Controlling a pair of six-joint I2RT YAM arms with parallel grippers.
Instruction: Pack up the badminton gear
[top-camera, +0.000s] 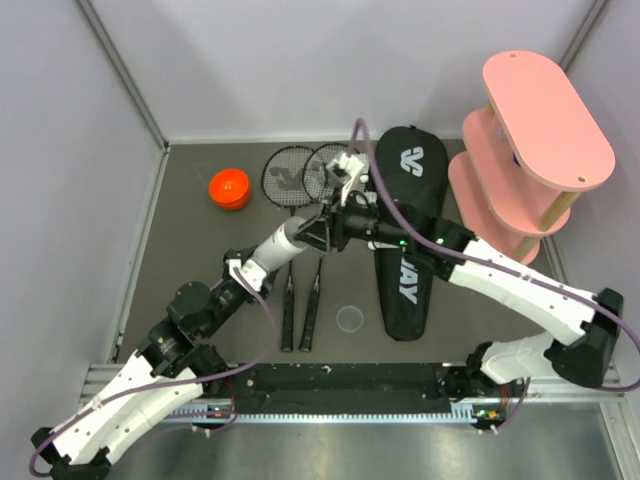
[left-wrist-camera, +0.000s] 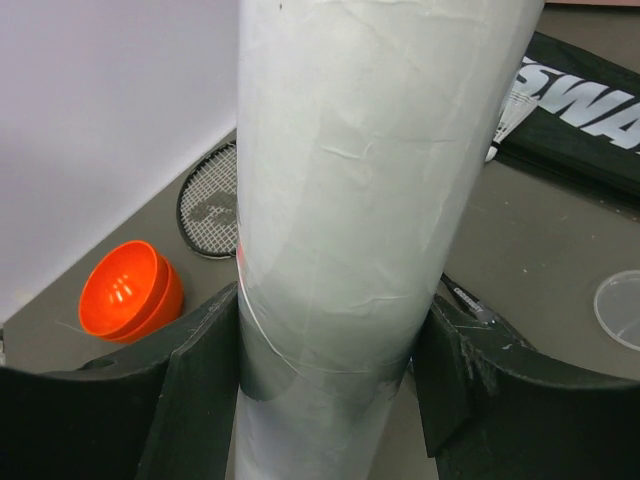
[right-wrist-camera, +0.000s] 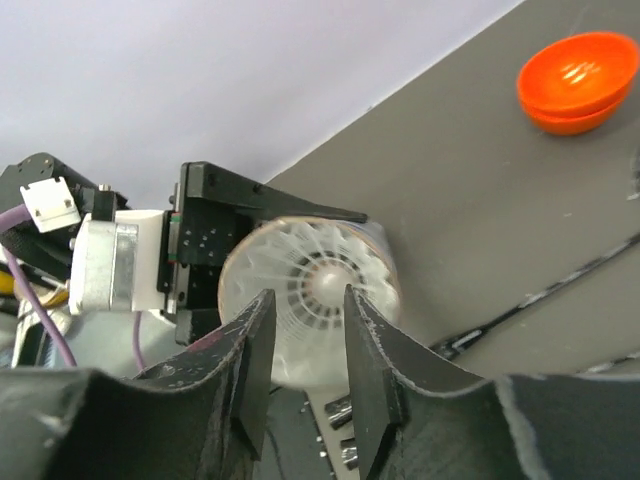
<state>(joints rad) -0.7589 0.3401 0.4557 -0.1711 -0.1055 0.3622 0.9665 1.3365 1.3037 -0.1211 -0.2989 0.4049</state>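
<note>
The long white tube (left-wrist-camera: 350, 200) fills the left wrist view, and my left gripper (left-wrist-camera: 335, 340) is shut on it, one finger on each side. In the right wrist view the tube's open mouth (right-wrist-camera: 385, 262) faces me with a white feathered shuttlecock (right-wrist-camera: 315, 285) sitting inside. My right gripper (right-wrist-camera: 307, 305) is just in front of that mouth, jaws apart and holding nothing. The two grippers meet above the racket shafts (top-camera: 322, 228). Two black rackets (top-camera: 288, 177) lie side by side on the table. The black bag (top-camera: 405, 230) lies to their right. The stacked orange bowls rest at the back left.
A pink tiered shelf (top-camera: 540, 140) stands at the back right corner. A small clear round lid (top-camera: 350, 318) lies on the table between the racket handles and the bag. Pale walls close the table on the left and at the back.
</note>
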